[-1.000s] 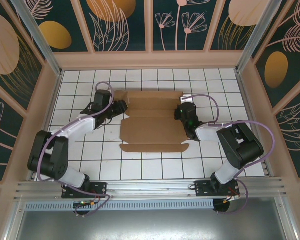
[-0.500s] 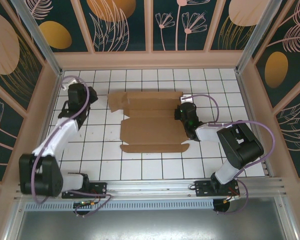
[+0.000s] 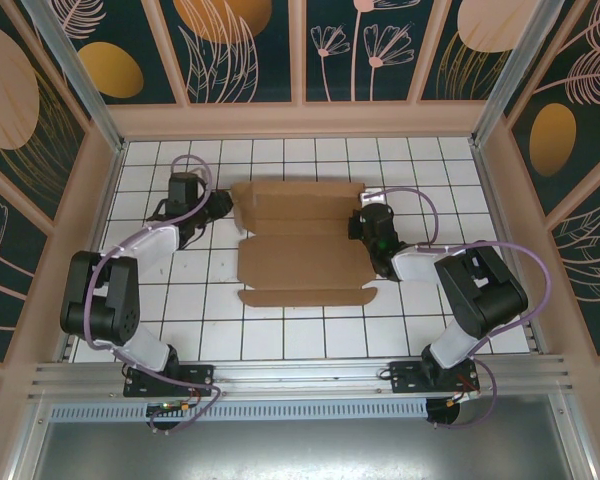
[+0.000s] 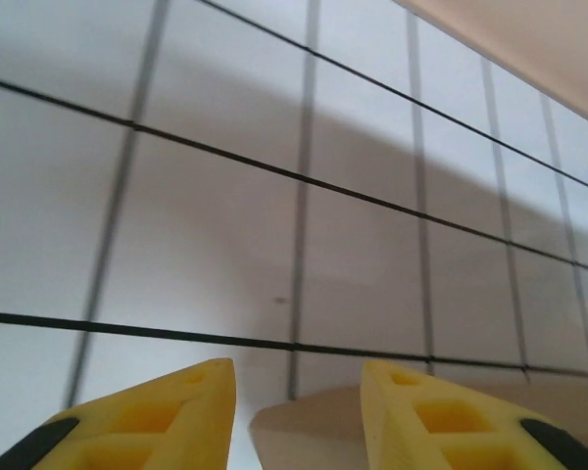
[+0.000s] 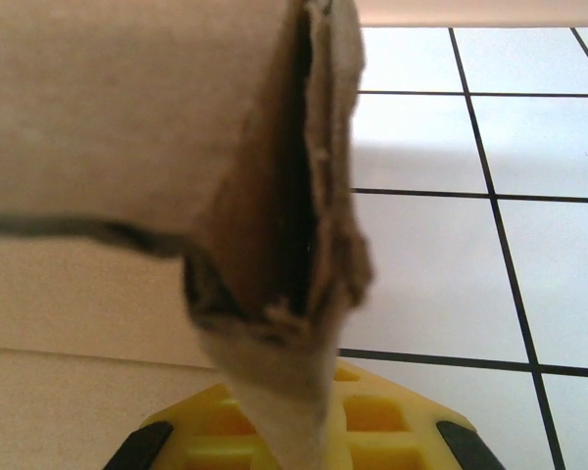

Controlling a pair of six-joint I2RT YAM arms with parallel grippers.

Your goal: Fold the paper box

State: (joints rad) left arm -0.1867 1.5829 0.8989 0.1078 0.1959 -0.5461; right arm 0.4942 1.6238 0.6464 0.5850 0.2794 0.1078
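Note:
The paper box (image 3: 305, 245) lies opened out as a brown die-cut sheet in the middle of the tiled floor, its far strip partly folded. My left gripper (image 3: 218, 205) sits low at the sheet's far left corner. In the left wrist view its yellow fingertips (image 4: 206, 377) stand apart, and a cardboard corner (image 4: 314, 431) lies between them without touching either. My right gripper (image 3: 365, 225) is shut on the box's right edge. In the right wrist view a doubled cardboard flap (image 5: 274, 196) rises from the yellow jaw (image 5: 299, 426) and hides the pinch.
White tiles with black grid lines (image 3: 180, 300) surround the box. Low beige walls (image 3: 300, 120) close the floor on three sides. The arm bases stand on the metal rail (image 3: 300, 375) at the near edge.
My left arm swung away to the far left wall, then came back to the box's far left corner. The far left flap shifted a little. The right arm stayed put.

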